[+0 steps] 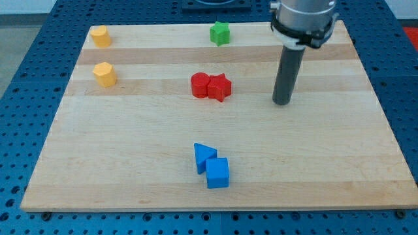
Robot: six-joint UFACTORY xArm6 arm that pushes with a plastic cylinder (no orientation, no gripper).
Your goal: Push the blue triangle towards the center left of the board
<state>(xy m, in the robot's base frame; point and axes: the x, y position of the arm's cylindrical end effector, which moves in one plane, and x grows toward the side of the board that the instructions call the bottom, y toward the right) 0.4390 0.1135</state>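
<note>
The blue triangle (pixel 204 156) lies on the wooden board (pixel 130 150) near the view's bottom middle. A blue cube (pixel 217 173) touches its lower right side. My tip (pixel 282 102) rests on the board at the view's upper right. It is well apart from the triangle, up and to the right of it, with no block touching it.
A red cylinder (pixel 200 85) and a red star (pixel 219 87) sit together at the board's middle top. A green star (pixel 220 32) is at the top edge. Two yellow blocks (pixel 100 36) (pixel 104 74) are at the top left.
</note>
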